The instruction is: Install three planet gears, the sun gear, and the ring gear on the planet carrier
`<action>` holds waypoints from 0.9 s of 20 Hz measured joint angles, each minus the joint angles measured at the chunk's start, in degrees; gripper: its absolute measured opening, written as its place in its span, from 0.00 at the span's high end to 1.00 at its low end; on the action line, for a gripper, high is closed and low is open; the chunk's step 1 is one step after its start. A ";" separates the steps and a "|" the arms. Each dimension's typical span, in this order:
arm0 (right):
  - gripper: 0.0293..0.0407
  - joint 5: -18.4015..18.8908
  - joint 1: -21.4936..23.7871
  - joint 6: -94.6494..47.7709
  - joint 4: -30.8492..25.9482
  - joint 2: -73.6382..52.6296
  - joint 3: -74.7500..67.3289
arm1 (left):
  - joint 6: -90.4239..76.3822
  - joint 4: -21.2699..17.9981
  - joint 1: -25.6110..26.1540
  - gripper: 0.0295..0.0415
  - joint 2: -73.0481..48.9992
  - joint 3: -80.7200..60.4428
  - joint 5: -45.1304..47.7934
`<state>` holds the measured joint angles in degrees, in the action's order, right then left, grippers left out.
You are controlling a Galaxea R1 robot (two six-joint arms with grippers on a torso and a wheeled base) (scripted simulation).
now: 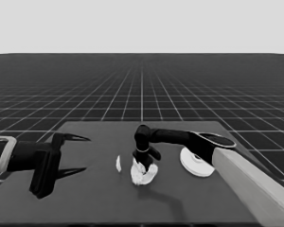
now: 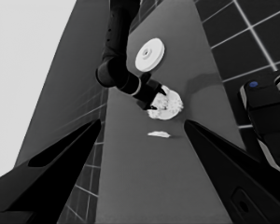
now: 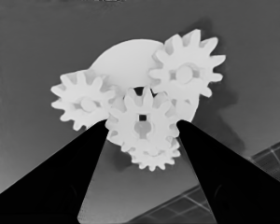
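The smaller round part (image 1: 143,178) lies mid-table and carries three small toothed gears (image 3: 84,102) (image 3: 186,72) (image 3: 154,158) around its dark centre hole. A fourth gear (image 3: 142,125) sits in the middle of them, just off that hole, with my right gripper (image 3: 142,123) shut on its two sides. In the head view the right gripper (image 1: 143,163) points straight down on the cluster. The larger round part (image 1: 195,164) lies to the right, partly behind the right arm. My left gripper (image 1: 87,153) waits open over the table's left end, holding nothing.
A thin white piece (image 1: 118,163) lies just left of the gear cluster, also visible as a thin white piece (image 2: 158,135) in the left wrist view. The right arm's pale grey part fills the lower right corner. Dark machinery with blue lights (image 2: 266,121) stands past the table's edge.
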<state>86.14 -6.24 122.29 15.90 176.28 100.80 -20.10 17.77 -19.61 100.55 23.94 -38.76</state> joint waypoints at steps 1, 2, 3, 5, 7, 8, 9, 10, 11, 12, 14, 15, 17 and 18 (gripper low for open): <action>0.86 0.00 0.00 0.60 0.00 0.00 0.00 | 0.00 0.00 0.00 0.25 0.00 0.00 0.00; 0.86 0.00 0.00 1.20 0.00 0.00 0.00 | 0.00 0.00 0.00 0.25 0.00 0.00 0.00; 0.86 0.00 0.00 1.80 0.00 0.00 0.00 | 0.00 0.00 0.00 0.25 0.00 0.00 0.00; 0.86 0.00 0.00 3.00 0.00 0.00 0.00 | 0.00 0.00 0.00 0.25 0.00 0.00 0.00; 0.86 0.00 0.00 4.20 0.00 0.00 0.00 | 0.00 0.00 0.00 0.25 0.00 0.00 0.00; 0.86 0.00 0.00 4.80 0.00 0.00 0.00 | 0.00 0.00 0.00 0.25 0.00 0.00 0.00; 0.86 0.00 0.00 5.40 0.00 0.00 0.00 | 0.00 0.00 0.00 0.25 0.00 0.00 0.00; 0.86 0.00 0.00 6.00 0.00 0.00 0.00 | 0.00 0.00 0.00 0.25 0.00 0.00 0.00; 0.86 0.00 0.00 6.60 0.00 0.00 0.00 | 0.00 0.00 0.00 0.25 0.00 0.00 0.00; 0.86 0.00 0.00 7.20 0.00 0.00 0.00 | 0.00 0.00 0.00 0.25 0.00 0.00 0.00; 0.86 0.00 0.00 8.40 0.00 0.00 0.00 | 0.00 0.00 0.00 0.25 0.00 0.00 0.00; 0.86 0.00 0.01 9.00 0.00 0.00 0.00 | 0.00 0.00 0.00 0.25 0.00 0.00 0.00; 0.86 0.00 0.00 10.20 0.00 0.00 0.00 | 0.00 0.00 0.00 0.25 0.00 0.00 0.00; 0.86 0.00 0.00 10.80 0.00 0.00 0.00 | 0.00 0.00 0.00 0.25 0.00 0.00 0.00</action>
<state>86.14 -6.23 133.09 15.90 176.28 100.80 -20.10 17.77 -19.61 100.55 23.94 -38.76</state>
